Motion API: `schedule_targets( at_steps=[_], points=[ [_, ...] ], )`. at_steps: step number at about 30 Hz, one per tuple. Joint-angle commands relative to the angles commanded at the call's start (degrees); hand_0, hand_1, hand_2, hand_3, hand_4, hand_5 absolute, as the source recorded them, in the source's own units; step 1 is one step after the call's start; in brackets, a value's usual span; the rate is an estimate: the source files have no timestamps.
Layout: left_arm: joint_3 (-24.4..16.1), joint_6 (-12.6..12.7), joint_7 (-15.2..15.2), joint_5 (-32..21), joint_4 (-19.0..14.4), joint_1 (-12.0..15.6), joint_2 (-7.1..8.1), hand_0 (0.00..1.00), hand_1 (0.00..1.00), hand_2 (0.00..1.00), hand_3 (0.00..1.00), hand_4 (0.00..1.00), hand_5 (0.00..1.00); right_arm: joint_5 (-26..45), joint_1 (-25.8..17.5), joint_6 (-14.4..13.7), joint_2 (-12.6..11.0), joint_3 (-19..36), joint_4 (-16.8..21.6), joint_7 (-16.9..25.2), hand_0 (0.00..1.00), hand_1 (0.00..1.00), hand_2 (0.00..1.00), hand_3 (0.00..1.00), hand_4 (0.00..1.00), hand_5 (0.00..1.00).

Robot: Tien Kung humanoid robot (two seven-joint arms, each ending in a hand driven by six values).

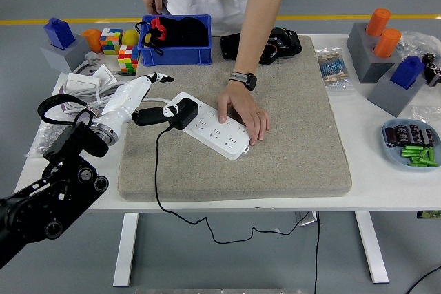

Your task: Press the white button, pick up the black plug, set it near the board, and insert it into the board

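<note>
The white power board (210, 127) lies slanted on the grey felt mat (289, 149). The black plug (183, 113) stands in the board's left end, its black cord (156, 170) trailing down over the table's front edge. My left hand (157, 97) hovers just left of the plug, open, with white fingers (156, 78) stretched out to the right and the dark thumb lying close by the plug. A person's hand (245, 111), wearing a watch, presses down on the board's right half. I cannot make out the white button.
A blue bin (176, 40) and a black device (272, 45) stand at the back of the mat. Coiled white cables and adapters (93, 87) lie under my left arm, beside colour cubes (114, 40). Grey blocks (375, 49) and a bowl of parts (412, 144) sit on the right.
</note>
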Motion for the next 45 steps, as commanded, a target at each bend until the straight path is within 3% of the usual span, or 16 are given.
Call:
schedule_targets(
  at_steps=[12,21,26,32,45],
  points=[
    [-14.4,1.2,-3.4,0.9,0.9,5.9,-0.32,0.859,0.903,0.832,0.787,0.789,0.524,-0.1,0.1,0.0,0.0,0.3,0.1,0.0,0.609,0.553,0.584,0.536,0.627,0.306],
    [-25.3,1.6,-4.7,0.8,-1.6,9.8,0.09,0.860,0.901,0.831,0.784,0.786,0.506,0.1,0.3,0.1,0.0,0.4,0.2,-0.1,0.609,0.553,0.585,0.536,0.629,0.308],
    [-29.5,2.2,-6.2,-2.4,-2.3,10.8,0.14,0.860,0.899,0.831,0.779,0.786,0.508,0.3,1.3,0.2,0.1,-0.1,0.1,-0.3,0.609,0.553,0.585,0.535,0.629,0.308],
    [-30.8,2.1,-6.1,-2.9,-2.4,11.1,1.17,0.857,0.895,0.829,0.774,0.785,0.494,0.1,1.4,0.3,-0.2,-0.7,0.3,-0.6,0.610,0.554,0.585,0.536,0.629,0.308],
    [-33.3,1.4,-5.8,-3.0,-4.0,12.3,0.23,0.859,0.892,0.829,0.773,0.789,0.478,-1.2,0.9,0.7,0.4,2.1,0.5,-1.1,0.612,0.554,0.586,0.536,0.631,0.307]
  ],
)
